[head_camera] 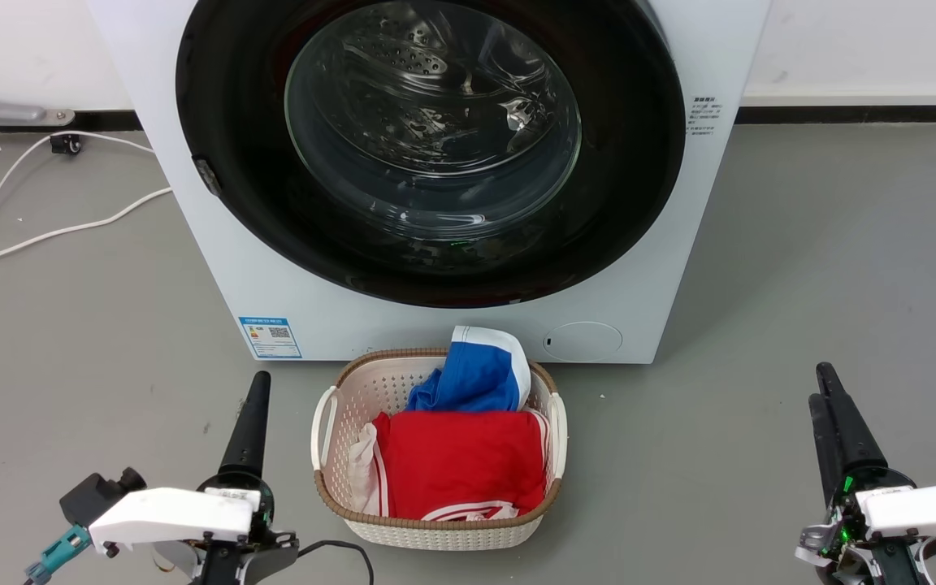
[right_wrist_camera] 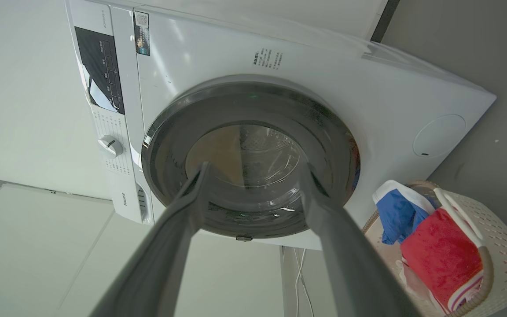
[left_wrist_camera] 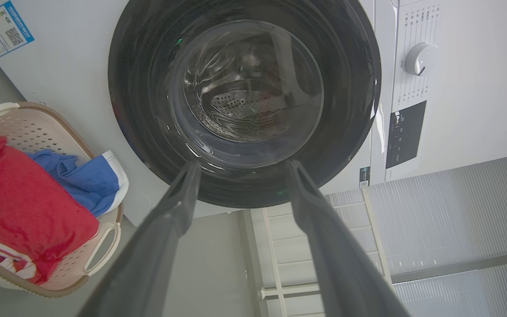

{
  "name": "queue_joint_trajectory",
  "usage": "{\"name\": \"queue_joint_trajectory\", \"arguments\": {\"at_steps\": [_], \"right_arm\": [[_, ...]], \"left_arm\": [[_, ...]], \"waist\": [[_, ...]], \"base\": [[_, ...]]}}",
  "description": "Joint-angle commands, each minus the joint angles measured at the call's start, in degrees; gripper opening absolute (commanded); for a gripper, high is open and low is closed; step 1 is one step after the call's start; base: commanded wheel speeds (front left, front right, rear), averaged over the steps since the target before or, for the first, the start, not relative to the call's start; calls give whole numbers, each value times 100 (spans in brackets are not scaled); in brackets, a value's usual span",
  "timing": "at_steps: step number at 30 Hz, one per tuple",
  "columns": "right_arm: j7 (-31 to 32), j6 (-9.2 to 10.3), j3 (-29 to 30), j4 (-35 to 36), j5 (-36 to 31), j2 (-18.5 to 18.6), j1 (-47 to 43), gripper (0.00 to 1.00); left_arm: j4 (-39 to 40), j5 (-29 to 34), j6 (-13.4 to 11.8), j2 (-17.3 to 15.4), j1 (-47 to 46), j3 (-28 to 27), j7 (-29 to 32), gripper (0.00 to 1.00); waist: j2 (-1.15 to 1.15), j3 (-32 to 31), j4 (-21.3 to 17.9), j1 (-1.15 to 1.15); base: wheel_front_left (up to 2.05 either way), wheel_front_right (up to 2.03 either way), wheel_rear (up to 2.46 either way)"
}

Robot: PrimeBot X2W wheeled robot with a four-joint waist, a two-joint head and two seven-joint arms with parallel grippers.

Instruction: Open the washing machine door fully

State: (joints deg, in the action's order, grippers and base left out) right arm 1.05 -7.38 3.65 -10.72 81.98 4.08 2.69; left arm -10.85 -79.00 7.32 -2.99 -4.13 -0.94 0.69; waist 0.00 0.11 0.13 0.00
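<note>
Left tool [head_camera: 259, 386] and right tool [head_camera: 820, 383] hung open and empty, well short of the shut washing machine door [head_camera: 435, 272]. Approach step pending; next likely needs hooking its edge.

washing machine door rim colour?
Glossy black; the washing machine door has a clear glass centre. Head view best.

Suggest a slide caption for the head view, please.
Closed washing machine door; laundry basket before it, between left gripper and right gripper.

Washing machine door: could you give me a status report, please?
Left gripper open; right gripper open; both short of the door, which is shut. Basket of clothes on floor just below it.
</note>
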Motion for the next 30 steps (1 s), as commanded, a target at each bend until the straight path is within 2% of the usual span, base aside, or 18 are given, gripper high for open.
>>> {"name": "queue_joint_trajectory", "arguments": {"at_steps": [1, 16, 30], "right_arm": [[-62, -4, -6, 153, -269, 58, 48, 100], [-186, -6, -38, 615, -2520, -15, -103, 100], [-129, -8, -114, 914, -3976, 82, -209, 100]], "left_arm": [[156, 295, 6, -21, -159, 51, -73, 100], [367, 2468, -105, -20, -190, 361, -397, 100], [436, 3801, -275, -197, -255, 592, -639, 100]], "waist": [[0, -4, 2, 0], [0, -13, 7, 0], [0, -13, 20, 0]], "base": [[0, 0, 0], [0, 0, 0], [0, 0, 0]]}}
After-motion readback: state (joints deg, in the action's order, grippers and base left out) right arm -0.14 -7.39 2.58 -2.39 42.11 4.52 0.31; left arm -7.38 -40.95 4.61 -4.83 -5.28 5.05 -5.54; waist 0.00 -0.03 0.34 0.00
